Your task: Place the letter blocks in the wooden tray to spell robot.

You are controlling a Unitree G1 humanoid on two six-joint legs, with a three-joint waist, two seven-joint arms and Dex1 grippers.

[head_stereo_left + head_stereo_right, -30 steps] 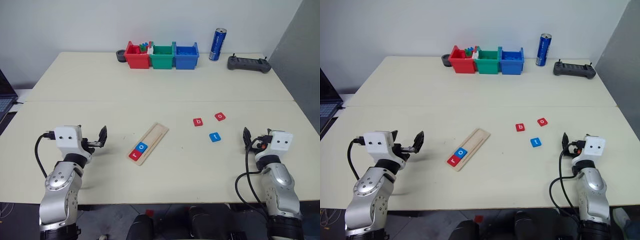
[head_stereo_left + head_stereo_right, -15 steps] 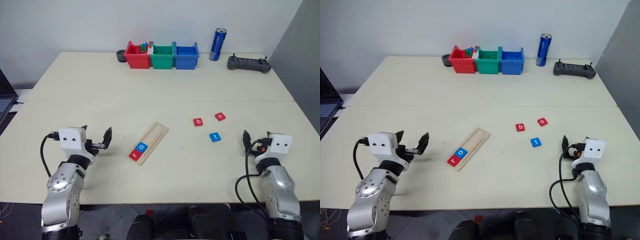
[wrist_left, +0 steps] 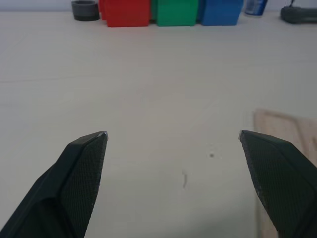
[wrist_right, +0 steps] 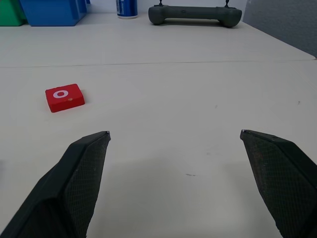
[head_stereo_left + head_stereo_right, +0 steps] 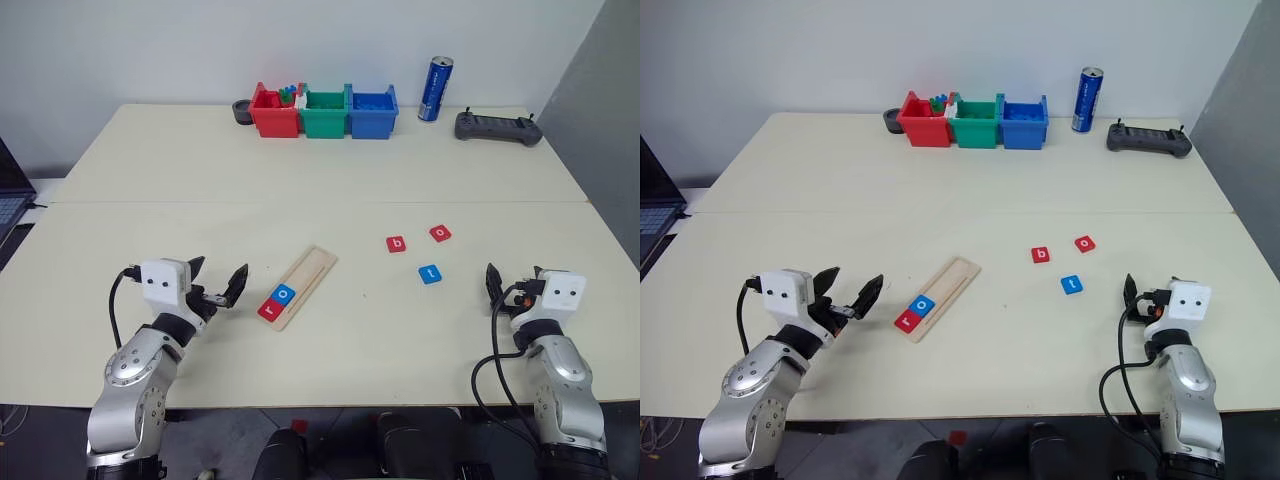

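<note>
Right now my left gripper [image 5: 215,288] hangs low over the table [image 5: 150,180] with its jaws spread wide and empty, just beside the near end of the wooden tray [image 5: 311,265]. That is my first worry: the tray lies loose and slanted on the table, and a careless sweep from that side could nudge it and skew the two letter blocks already seated at its near end, the red r [image 5: 268,310] and the blue o [image 5: 285,293]. Three slots toward the far end look unfilled. Further right, well apart from the tray, the red b [image 5: 397,244], the red o [image 5: 441,233] and the blue t [image 5: 430,274] lie flat on the table. They are thin tiles, so I judge that fingers coming in too high would slide over them or push them along rather than pick them up. Order matters too; b must go in next, and grabbing the red o by colour would misspell the word. My right gripper [image 5: 507,283] is wide open as well, holding nothing, near the table's front edge to the right of the blue t.
</note>
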